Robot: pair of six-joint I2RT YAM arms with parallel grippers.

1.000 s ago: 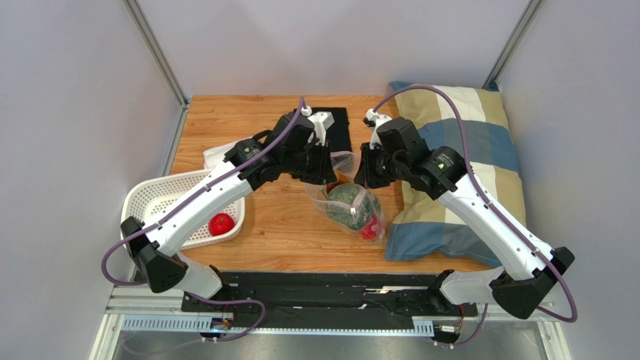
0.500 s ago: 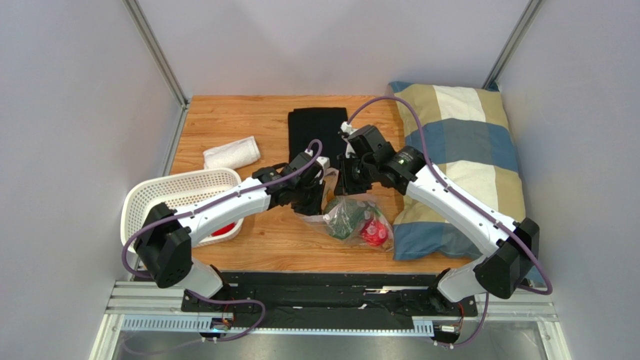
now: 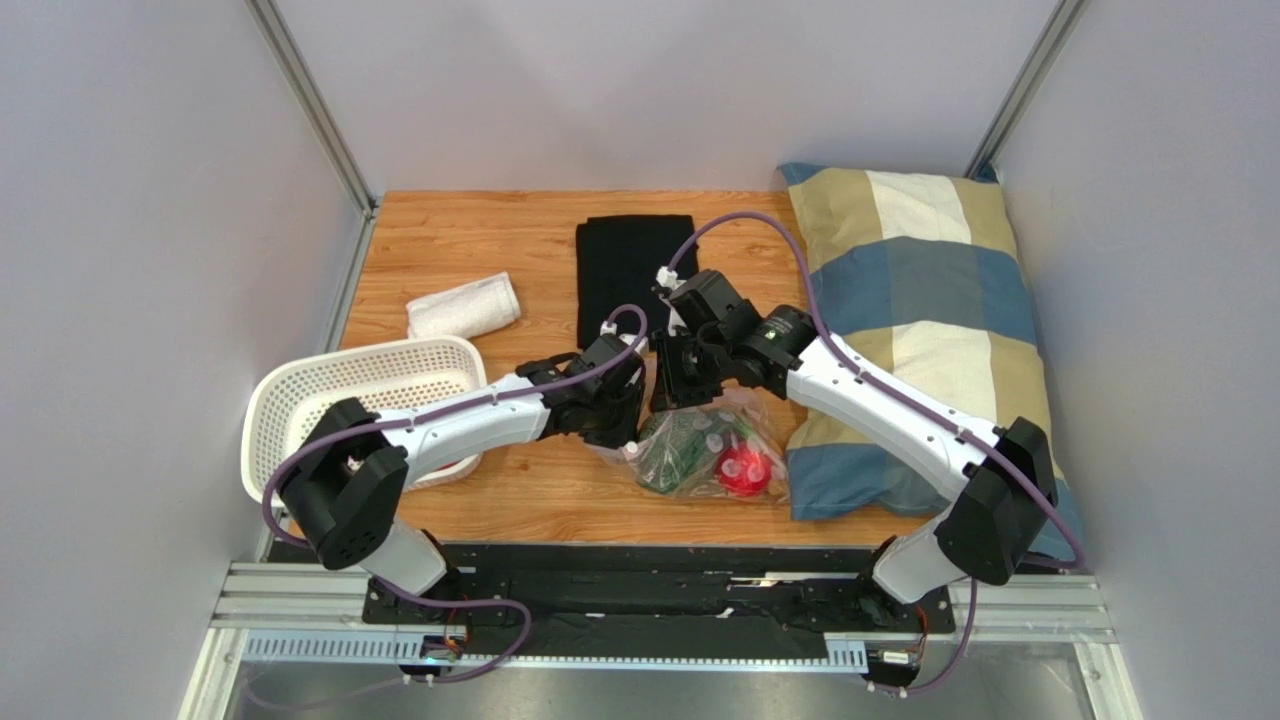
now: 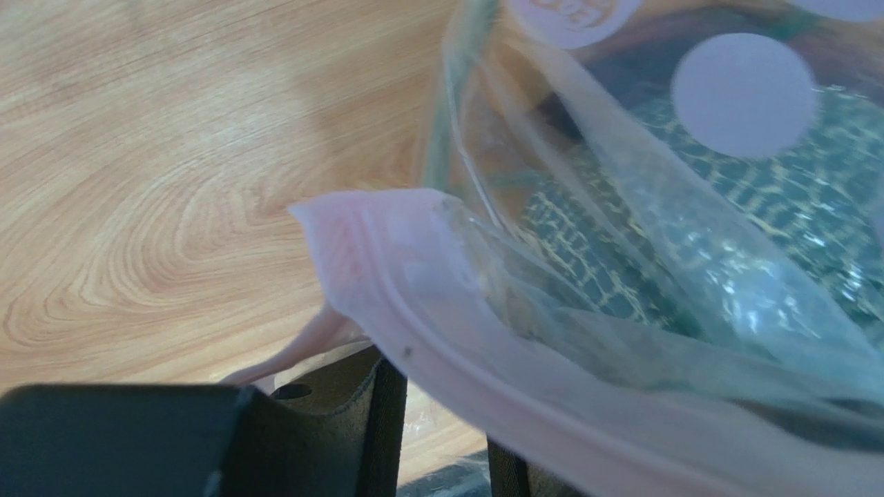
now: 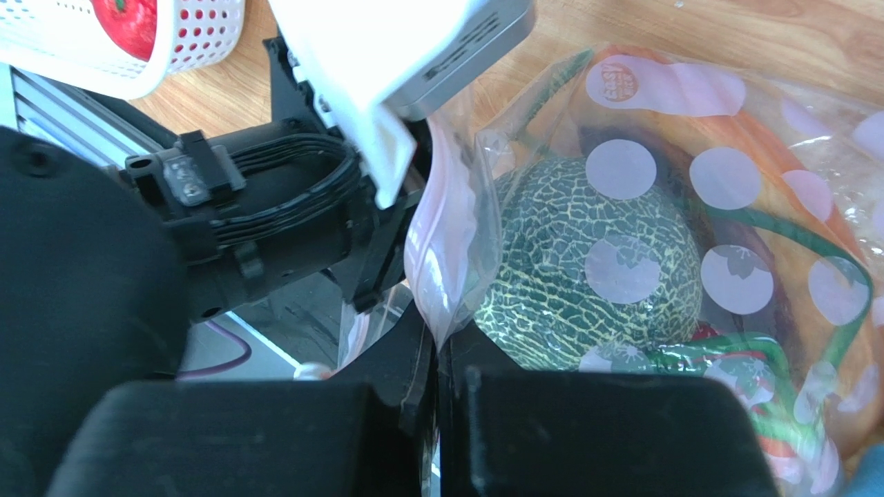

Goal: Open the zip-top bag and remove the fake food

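The zip-top bag [image 3: 694, 446] lies on the wooden table, clear with pale dots. Inside it are fake food pieces: a green netted round piece [image 5: 581, 269], a red fruit [image 3: 739, 474], thin green stems [image 5: 830, 249] and an orange piece [image 5: 773, 140]. My right gripper [image 5: 436, 347] is shut on the bag's pinkish lip [image 5: 441, 259] and sits at the bag's far edge in the top view [image 3: 672, 393]. My left gripper [image 4: 446, 445] is at the bag's left end [image 3: 628, 425]. Its fingers stand apart, with the pink zip strip [image 4: 415, 300] lying across above them.
A white perforated basket [image 3: 301, 398] stands at the left with a red fruit [image 5: 130, 21] in it. A rolled white towel [image 3: 463, 306] and a folded black cloth [image 3: 631, 263] lie at the back. A checked pillow [image 3: 917, 300] fills the right side.
Both grippers came down and toward the near edge with the bag's lip. The bag now lies lower and flatter on the table. The left arm still lies across the basket.
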